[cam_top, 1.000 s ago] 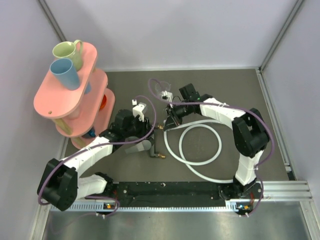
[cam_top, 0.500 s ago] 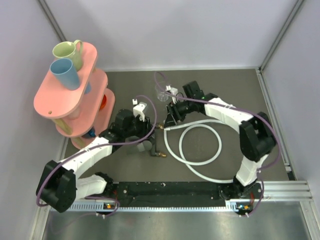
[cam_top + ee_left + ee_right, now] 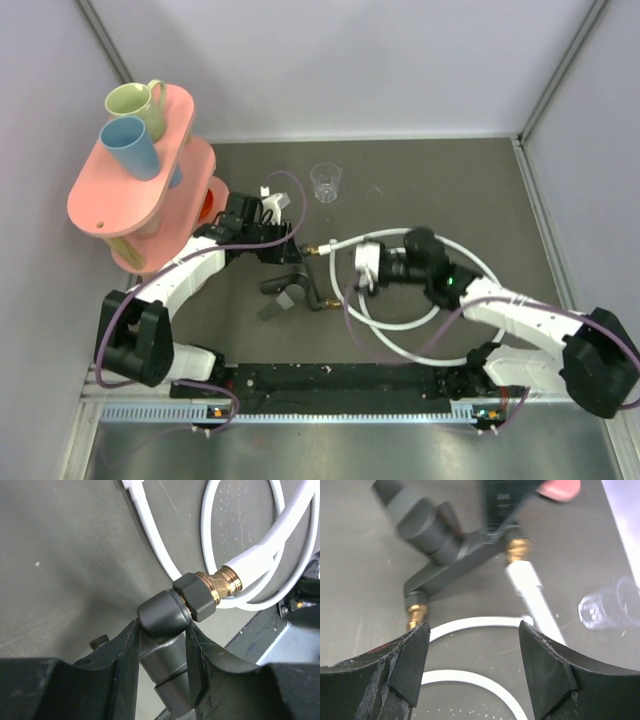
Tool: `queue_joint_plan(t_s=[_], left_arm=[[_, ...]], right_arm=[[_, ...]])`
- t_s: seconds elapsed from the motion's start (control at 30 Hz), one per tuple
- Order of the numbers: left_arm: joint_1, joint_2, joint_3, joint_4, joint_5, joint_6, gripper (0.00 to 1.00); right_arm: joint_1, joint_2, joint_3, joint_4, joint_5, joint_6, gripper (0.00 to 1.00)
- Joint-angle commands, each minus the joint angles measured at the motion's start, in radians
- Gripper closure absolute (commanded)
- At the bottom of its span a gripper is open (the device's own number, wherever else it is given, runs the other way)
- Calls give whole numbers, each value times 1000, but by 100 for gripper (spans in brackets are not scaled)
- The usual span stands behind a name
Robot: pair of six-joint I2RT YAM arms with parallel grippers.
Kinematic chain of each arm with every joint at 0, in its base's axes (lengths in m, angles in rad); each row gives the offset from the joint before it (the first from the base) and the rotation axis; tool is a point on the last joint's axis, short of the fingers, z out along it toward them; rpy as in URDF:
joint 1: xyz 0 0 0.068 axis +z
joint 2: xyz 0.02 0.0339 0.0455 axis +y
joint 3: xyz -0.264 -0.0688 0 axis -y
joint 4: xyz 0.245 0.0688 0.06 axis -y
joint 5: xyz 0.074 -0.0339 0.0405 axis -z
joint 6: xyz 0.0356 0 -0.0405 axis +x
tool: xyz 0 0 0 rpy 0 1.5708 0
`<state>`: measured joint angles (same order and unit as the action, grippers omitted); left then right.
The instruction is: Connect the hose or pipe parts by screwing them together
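Pink rack [image 3: 120, 200] far left, green mug [image 3: 135, 103] and blue mug [image 3: 128, 145] on top.

Left gripper [image 3: 163, 630]: fingers pressed onto the dark grey body of the fitting [image 3: 162, 612], held just above the table [image 3: 450, 180], left of centre. Fitting is black and T-shaped; its black nut meets a brass connector on the end of the white hose [image 3: 256, 557]. Cannot tell how tightly the joint is seated. Second brass tip bare, pointing right, toward the hose loops.

Hose lies in loops mid-table; part runs under the right arm, far end lying free near the joined connector.

Right gripper [image 3: 472, 630]: fingers spread, nothing between them, just right of the fitting. Its wrist view is blurred.

Clear cup [image 3: 325, 183] stands apart, farther back.
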<state>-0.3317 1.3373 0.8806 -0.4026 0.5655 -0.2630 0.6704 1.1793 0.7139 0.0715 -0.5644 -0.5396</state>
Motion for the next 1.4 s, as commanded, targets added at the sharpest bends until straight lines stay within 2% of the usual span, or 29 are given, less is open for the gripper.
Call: queue_joint_plan(t_s=[0.0, 0.07, 0.13, 0.23, 0.33, 0.47, 0.6, 0.77, 1.03, 1.1, 1.13, 1.17, 1.2, 1.3, 1.33, 1.37], left_arm=[[3, 6, 121, -74, 224, -10, 100], [3, 13, 127, -76, 264, -1, 100], [3, 43, 147, -120, 287, 19, 100], [3, 77, 185, -179, 278, 48, 100], [3, 92, 204, -189, 286, 70, 100], [3, 125, 227, -226, 301, 100, 100], [3, 143, 233, -228, 294, 110, 100], [3, 172, 245, -229, 280, 119, 100], [3, 207, 259, -237, 252, 130, 100], [2, 218, 264, -239, 247, 130, 100], [3, 229, 265, -232, 246, 127, 100], [3, 233, 265, -229, 244, 122, 100], [3, 240, 267, -225, 228, 117, 100], [3, 235, 268, -211, 109, 81, 100], [3, 229, 270, -209, 50, 50, 100], [3, 227, 273, -208, -7, 30, 98]], right_arm=[[127, -75, -225, 480, 118, -437, 30], [177, -67, -226, 450, 158, -578, 31], [213, -31, -241, 517, 240, -699, 31], [236, 35, -199, 476, 271, -802, 32], [248, 94, -195, 531, 300, -873, 32], [256, 149, -150, 481, 301, -947, 37], [256, 204, -119, 484, 317, -970, 42], [245, 319, -108, 609, 368, -964, 44], [218, 342, -126, 676, 370, -910, 45], [202, 353, -126, 679, 370, -901, 52], [199, 361, -126, 688, 370, -898, 72], [192, 371, -123, 694, 368, -893, 80], [187, 384, -116, 706, 368, -864, 84], [170, 376, -113, 720, 347, -780, 75], [166, 361, -105, 673, 336, -758, 68], [164, 355, -99, 647, 328, -737, 66]])
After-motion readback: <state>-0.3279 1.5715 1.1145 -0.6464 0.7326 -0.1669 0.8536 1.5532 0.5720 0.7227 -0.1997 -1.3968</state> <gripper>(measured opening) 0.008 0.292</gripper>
